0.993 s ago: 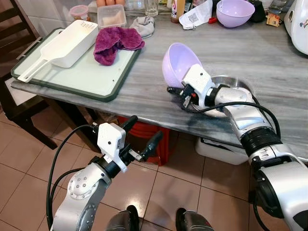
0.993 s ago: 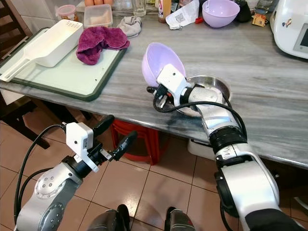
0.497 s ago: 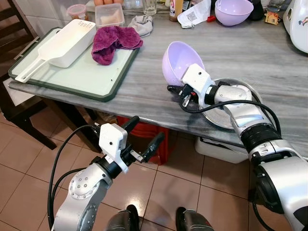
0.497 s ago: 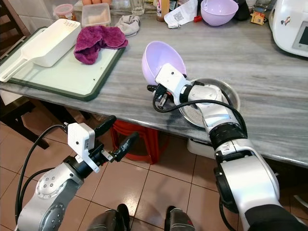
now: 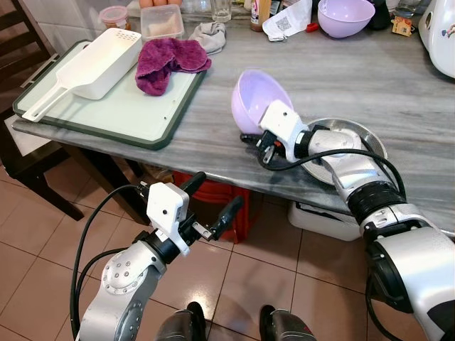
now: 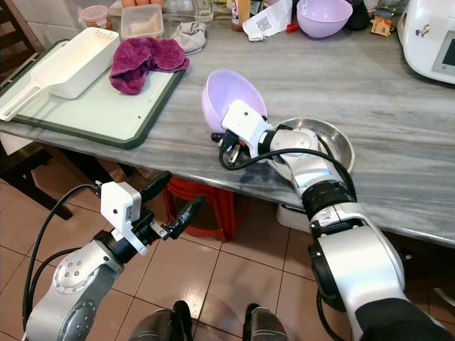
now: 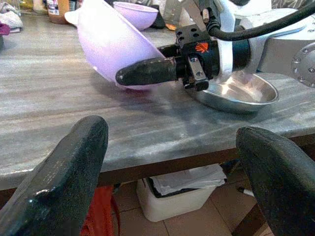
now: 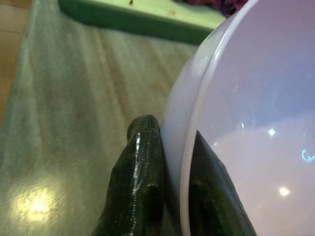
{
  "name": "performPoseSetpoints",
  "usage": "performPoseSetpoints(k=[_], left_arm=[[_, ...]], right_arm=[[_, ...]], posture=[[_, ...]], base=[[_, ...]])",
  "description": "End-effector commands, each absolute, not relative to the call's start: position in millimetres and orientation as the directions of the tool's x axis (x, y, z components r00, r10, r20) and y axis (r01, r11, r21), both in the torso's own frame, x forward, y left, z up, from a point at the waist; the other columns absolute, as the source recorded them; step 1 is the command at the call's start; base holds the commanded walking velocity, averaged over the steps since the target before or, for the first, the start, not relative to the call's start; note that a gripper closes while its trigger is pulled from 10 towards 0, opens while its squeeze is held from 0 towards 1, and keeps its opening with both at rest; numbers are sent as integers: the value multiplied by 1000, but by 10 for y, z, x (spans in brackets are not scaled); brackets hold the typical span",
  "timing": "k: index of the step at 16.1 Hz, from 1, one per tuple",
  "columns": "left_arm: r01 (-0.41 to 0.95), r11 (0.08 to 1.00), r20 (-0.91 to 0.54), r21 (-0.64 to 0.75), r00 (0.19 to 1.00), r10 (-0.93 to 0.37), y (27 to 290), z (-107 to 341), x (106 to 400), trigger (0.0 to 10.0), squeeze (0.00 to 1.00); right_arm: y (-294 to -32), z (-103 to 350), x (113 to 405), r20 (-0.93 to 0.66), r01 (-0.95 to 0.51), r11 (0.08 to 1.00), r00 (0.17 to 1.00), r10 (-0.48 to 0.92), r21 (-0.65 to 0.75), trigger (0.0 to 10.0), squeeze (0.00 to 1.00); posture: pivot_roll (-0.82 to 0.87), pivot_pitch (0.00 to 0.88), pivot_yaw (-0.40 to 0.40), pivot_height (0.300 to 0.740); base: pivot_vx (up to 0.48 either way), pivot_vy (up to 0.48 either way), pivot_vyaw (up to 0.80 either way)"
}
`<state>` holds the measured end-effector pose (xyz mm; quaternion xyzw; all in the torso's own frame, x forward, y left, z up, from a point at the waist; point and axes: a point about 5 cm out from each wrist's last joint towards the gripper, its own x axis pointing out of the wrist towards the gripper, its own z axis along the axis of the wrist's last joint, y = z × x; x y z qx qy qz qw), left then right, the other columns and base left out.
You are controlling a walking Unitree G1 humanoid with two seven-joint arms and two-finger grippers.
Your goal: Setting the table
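A lilac plastic bowl (image 5: 254, 98) is tilted on its side just above the grey marble table (image 5: 384, 85), beside a shallow steel bowl (image 5: 341, 142). My right gripper (image 5: 250, 135) is shut on the lilac bowl's rim, one finger (image 8: 140, 182) outside the wall and one inside. In the left wrist view the same bowl (image 7: 113, 54) and steel bowl (image 7: 236, 91) sit beyond the table edge. My left gripper (image 5: 213, 200) is open in front of the table's front edge, holding nothing.
A green-rimmed board (image 5: 114, 106) at the left carries a white scoop basket (image 5: 96, 64) and a purple cloth (image 5: 167, 60). A second lilac bowl (image 5: 345, 15), jars and a white appliance (image 5: 442, 35) line the back. A red stool (image 5: 213, 195) and white bin (image 5: 320, 217) stand under the table.
My right gripper has carried the lilac bowl a little to the left and lower, away from the steel bowl. The left arm has stayed put.
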<state>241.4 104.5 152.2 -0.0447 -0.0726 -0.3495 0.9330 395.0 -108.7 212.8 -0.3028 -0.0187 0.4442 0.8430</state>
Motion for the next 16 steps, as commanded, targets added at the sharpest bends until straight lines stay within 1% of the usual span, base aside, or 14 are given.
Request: performPoseSetpoints(k=[1, 2, 5, 8, 13, 15, 16], left_arm=[[656, 754, 141, -36, 750, -646, 1048, 1468, 2393, 10000, 0], [656, 754, 140, -36, 750, -646, 1044, 1465, 2391, 10000, 0], [656, 754, 141, -35, 750, -646, 1040, 1466, 2397, 10000, 0], [656, 754, 143, -32, 749, -646, 1037, 1479, 2414, 10000, 0], [657, 753, 148, -24, 747, -648, 1021, 1494, 2461, 10000, 0], [653, 757, 153, -19, 750, -643, 1027, 1509, 2475, 10000, 0], [651, 758, 154, -18, 751, -642, 1030, 1511, 2484, 10000, 0]], right_arm=[[-1019, 2172, 3947, -256, -751, 376, 574, 778, -542, 10000, 914], [-1026, 2157, 3944, -266, -756, 369, 570, 777, -541, 10000, 1000], [-1044, 2178, 3952, -253, -745, 379, 581, 774, -549, 10000, 1000], [-1046, 2329, 3966, -172, -694, 410, 606, 777, -591, 10000, 1000], [-1040, 2671, 3957, 45, -580, 507, 629, 776, -638, 10000, 1000], [-1046, 2826, 3875, 158, -518, 539, 607, 778, -664, 10000, 1000], [-1052, 2851, 3852, 180, -506, 547, 603, 777, -667, 10000, 1000]], posture=[[-119, 241, 20, 740], [-119, 242, 18, 740], [-119, 240, 19, 740], [-121, 231, 23, 740], [-123, 212, 30, 740], [-121, 208, 30, 740], [-124, 205, 31, 740]], base=[[0, 0, 0], [0, 0, 0], [0, 0, 0], [0, 0, 0], [0, 0, 0], [0, 0, 0], [0, 0, 0]])
